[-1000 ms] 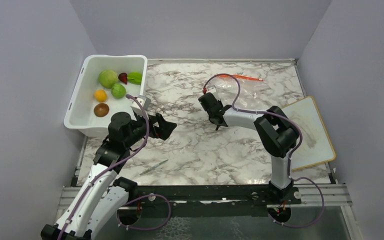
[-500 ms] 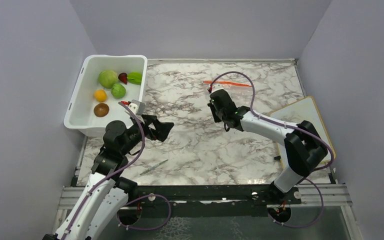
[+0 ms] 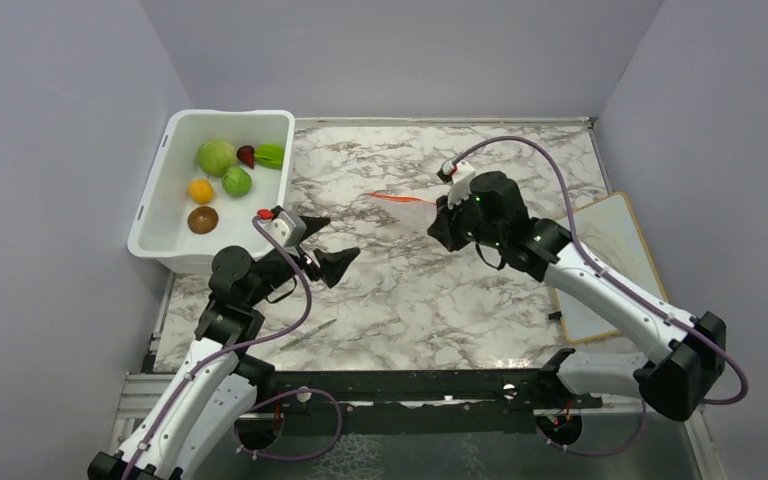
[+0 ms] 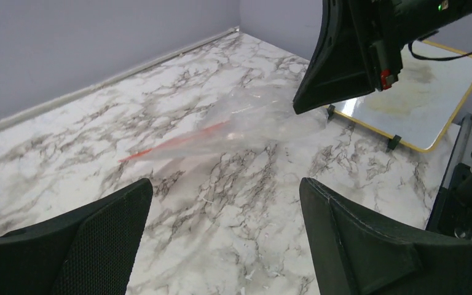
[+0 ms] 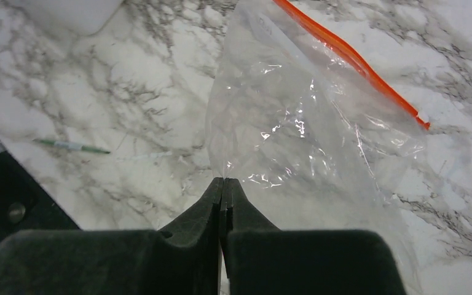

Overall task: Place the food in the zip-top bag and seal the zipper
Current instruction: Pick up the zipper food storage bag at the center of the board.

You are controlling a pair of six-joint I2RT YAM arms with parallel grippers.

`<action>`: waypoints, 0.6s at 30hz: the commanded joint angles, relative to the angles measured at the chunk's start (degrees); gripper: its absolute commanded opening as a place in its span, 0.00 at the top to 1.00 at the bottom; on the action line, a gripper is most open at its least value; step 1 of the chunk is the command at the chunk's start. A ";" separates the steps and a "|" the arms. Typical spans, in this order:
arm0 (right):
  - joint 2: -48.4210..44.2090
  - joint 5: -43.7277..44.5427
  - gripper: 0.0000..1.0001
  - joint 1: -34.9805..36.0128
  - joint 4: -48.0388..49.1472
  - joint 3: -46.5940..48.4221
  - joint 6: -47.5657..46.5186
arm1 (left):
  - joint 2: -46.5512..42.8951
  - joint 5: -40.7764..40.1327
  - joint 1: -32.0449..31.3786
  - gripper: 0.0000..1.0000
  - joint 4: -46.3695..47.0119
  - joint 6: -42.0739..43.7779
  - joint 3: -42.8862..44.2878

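My right gripper (image 3: 440, 222) is shut on the bottom edge of the clear zip-top bag (image 5: 301, 123) and holds it above the table's middle. The bag hangs out to the left with its orange-red zipper (image 3: 392, 198) at the free end; the zipper also shows in the right wrist view (image 5: 350, 58) and the left wrist view (image 4: 175, 141). My left gripper (image 3: 326, 245) is open and empty, left of the bag. The food lies in the white tub (image 3: 160, 215): a pale green cabbage (image 3: 216, 157), a green fruit (image 3: 236, 181), an orange piece (image 3: 200, 190), a brown piece (image 3: 202, 220) and a dark red piece (image 3: 246, 155).
A white board with a yellow rim (image 3: 615, 262) lies at the right edge of the table. A thin green pen (image 3: 308, 334) lies near the front edge, also in the right wrist view (image 5: 70, 145). Grey walls close in the sides and back.
My right arm has swung out and pulled the bag from the back right toward the table's middle, lifting it. My left gripper has moved a little right and closed very slightly.
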 commanded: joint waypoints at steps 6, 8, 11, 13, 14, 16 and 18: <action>-11.11 -22.09 0.99 0.05 -10.74 4.16 -2.74 | 8.75 16.29 -0.36 0.07 8.46 13.73 2.57; -12.72 -25.16 0.99 0.05 -12.16 5.40 -3.00 | 10.79 20.22 -0.38 0.08 8.22 15.17 3.36; -14.31 -28.18 0.99 0.05 -13.41 7.04 -3.69 | 12.21 24.52 -0.39 0.09 7.36 18.55 3.95; -15.15 -29.13 0.99 0.05 -13.46 7.75 -4.06 | 12.83 26.27 -0.34 0.09 6.08 20.22 4.36; -15.43 -29.43 0.99 0.05 -13.31 7.86 -4.19 | 13.12 27.07 -0.31 0.09 5.01 21.13 4.64; -15.78 -30.16 0.99 0.05 -12.99 7.87 -4.78 | 13.89 28.30 -0.32 0.10 1.90 23.24 5.69; -15.63 -30.65 0.99 0.01 -12.82 7.86 -5.44 | 14.69 29.27 -0.42 0.15 0.63 23.98 6.03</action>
